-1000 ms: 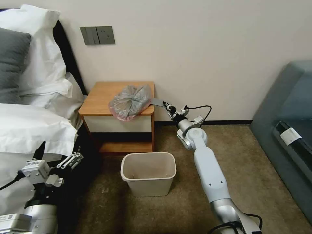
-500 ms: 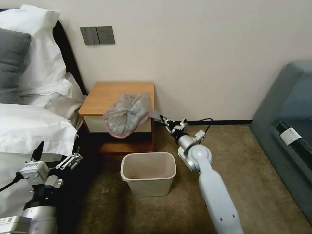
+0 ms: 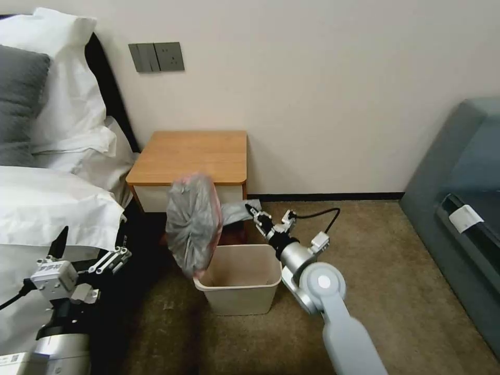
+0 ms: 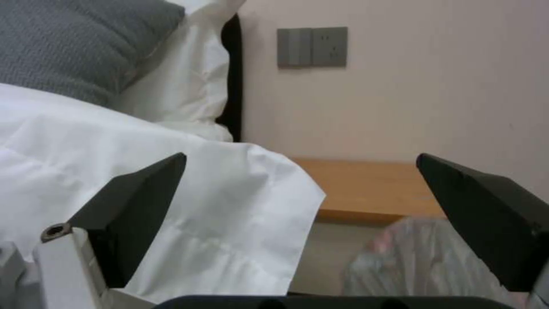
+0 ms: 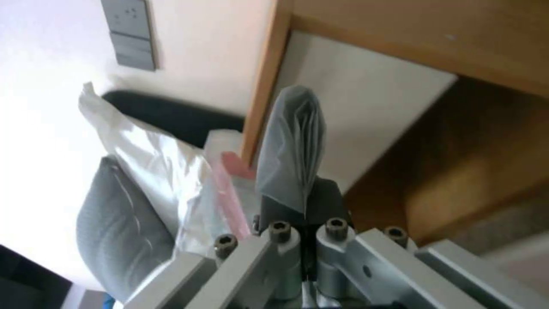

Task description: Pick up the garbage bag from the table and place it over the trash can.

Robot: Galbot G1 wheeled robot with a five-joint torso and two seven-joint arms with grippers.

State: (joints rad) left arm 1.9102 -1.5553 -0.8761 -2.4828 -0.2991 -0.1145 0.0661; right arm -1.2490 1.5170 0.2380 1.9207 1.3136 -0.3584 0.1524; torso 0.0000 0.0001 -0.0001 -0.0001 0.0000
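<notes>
Beige trash can [image 3: 238,284] on the carpet, open at the top, nothing seen inside, just at 6 o'clock from the worktop [image 3: 191,156] of the small wooden night table. Garbage bag [image 3: 192,229] off the worktop, hanging in the air in front of the white front panel, its low end just at the bin's rim at about 9 o'clock. Grey and crinkly, with a pink edge.

Right gripper [image 3: 252,211] at 3 o'clock from the bag, above the bin's far rim, fingers closed tight on a grey corner of the bag.

Left gripper [image 3: 86,250] low at 9 o'clock from the bin, beside the white bed [image 3: 47,208], fingers spread wide apart, holding nothing.

From the right wrist: a close look at the pinch, a folded grey flap of bag [image 5: 291,146] sticking up from between the closed fingers, the pink edge beside it, the table's side and lower shelf behind.

From the left wrist: two dark fingers [image 4: 134,201] far apart, the bed sheet [image 4: 188,206] between them, the worktop [image 4: 366,189] beyond, and the bag [image 4: 411,262] hanging below the worktop's front edge.
</notes>
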